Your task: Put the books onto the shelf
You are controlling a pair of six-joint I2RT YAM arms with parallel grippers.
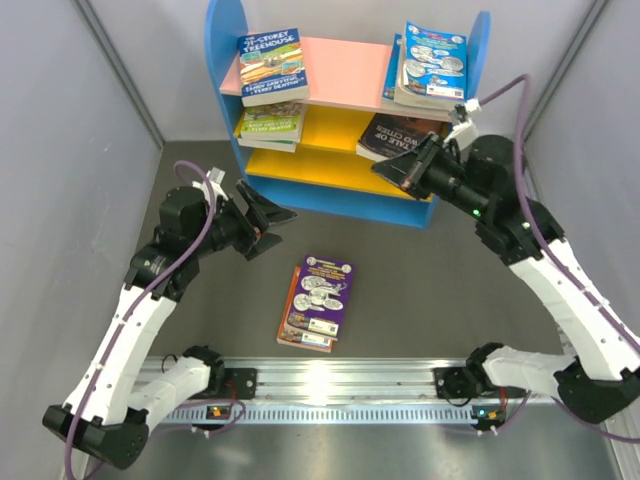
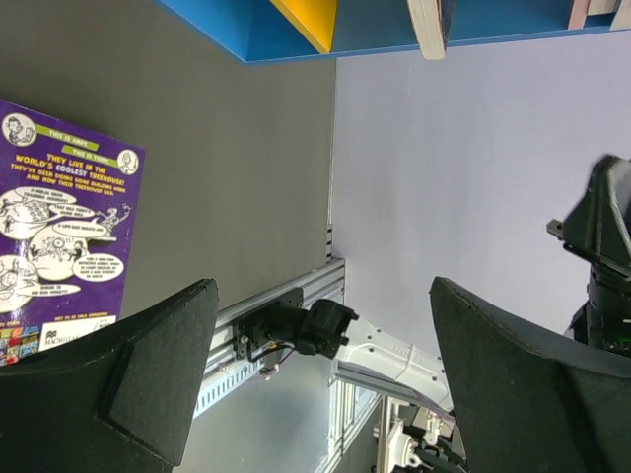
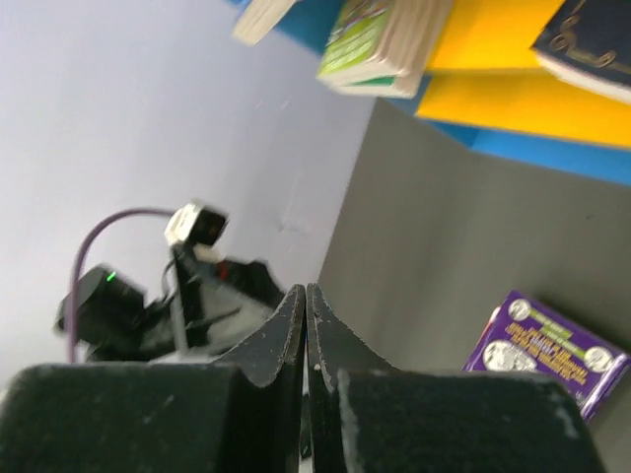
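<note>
pale grey walls (image 1: 60, 100), dark tabletop (image 1: 420, 290)

Left gripper (image 1: 270, 216) spread wide before the left end of the shelf (image 1: 340, 72); right gripper (image 1: 391, 170) pinched closed, empty, at its right end

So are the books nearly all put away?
Mostly. Books already lie on the shelf. Nothing is in hand: left tool open, right tool shut, empty. Still to go: the purple book on an orange book, on the table.

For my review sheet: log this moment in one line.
left gripper: open, empty | right gripper: shut, empty, near shelf | purple book: atop orange book on table, not yet shelved
</note>
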